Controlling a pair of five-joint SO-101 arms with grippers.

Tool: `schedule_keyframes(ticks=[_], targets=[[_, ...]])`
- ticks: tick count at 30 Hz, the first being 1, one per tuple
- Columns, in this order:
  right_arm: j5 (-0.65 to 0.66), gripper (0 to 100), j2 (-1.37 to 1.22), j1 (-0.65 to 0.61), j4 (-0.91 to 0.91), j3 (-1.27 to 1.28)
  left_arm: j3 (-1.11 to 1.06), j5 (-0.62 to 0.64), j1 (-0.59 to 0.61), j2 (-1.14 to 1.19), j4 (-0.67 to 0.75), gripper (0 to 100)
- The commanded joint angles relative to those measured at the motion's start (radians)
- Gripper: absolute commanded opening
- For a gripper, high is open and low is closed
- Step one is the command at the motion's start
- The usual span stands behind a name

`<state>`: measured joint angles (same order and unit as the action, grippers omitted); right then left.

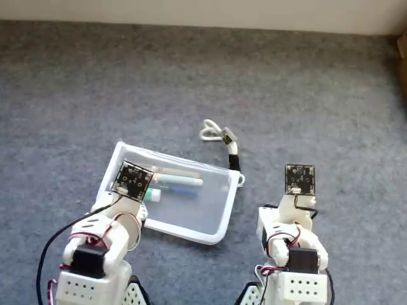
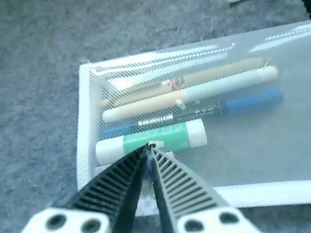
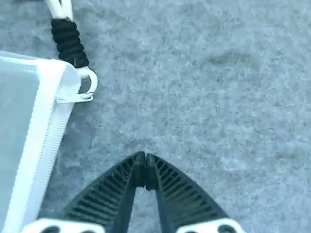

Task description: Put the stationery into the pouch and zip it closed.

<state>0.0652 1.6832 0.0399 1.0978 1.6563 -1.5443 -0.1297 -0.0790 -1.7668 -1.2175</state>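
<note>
Lying flat on the grey surface, the pouch sits in front of both arms, nearer the left one. The stationery, several pens and a green-banded glue stick, is already inside and visible through the mesh wall.

The left gripper is pressed together and empty, its tips just above the glue stick. The right gripper is likewise pressed together and empty, over bare surface just beside the pouch's zip edge. The zip pull lies at the corner, apparently hooked to a black-wrapped cord. Whether the zip is fully run cannot be told.

Handling assessment: the pouch is probably light, soft and floppy, and likely to buckle or slide if drawn from one end only. One gripper should pin the white border. The pull looks thin and slippery, so the cord offers the thicker, more forgiving hold.
</note>
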Motion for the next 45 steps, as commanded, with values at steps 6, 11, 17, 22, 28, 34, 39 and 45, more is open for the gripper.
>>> schedule_keyframes(ticks=[6,11,17,22,28,34,39,45], targets=[[-0.009,0.6,0.002,-0.004,-0.110,0.163,-0.151,0.008,0.016,-0.005,0.120,1],[-0.003,0.6,0.002,-0.004,-0.079,0.163,-0.151,0.009,0.015,-0.001,0.074,1],[-0.003,0.6,0.002,-0.004,-0.079,0.163,-0.151,0.009,0.015,-0.004,-0.052,1],[-0.003,0.6,0.002,-0.004,-0.079,0.163,-0.151,0.009,0.015,-0.004,-0.064,1],[-0.002,0.6,0.002,-0.004,-0.079,0.163,-0.151,0.009,0.015,-0.004,-0.064,1],[-0.002,0.6,0.002,-0.004,-0.079,0.163,-0.151,0.009,0.015,-0.004,-0.064,1],[-0.002,0.6,0.002,-0.004,-0.079,0.163,-0.151,0.009,0.015,-0.004,-0.064,1],[-0.002,0.6,0.002,-0.004,-0.079,0.163,-0.151,0.009,0.015,-0.004,-0.064,1]])
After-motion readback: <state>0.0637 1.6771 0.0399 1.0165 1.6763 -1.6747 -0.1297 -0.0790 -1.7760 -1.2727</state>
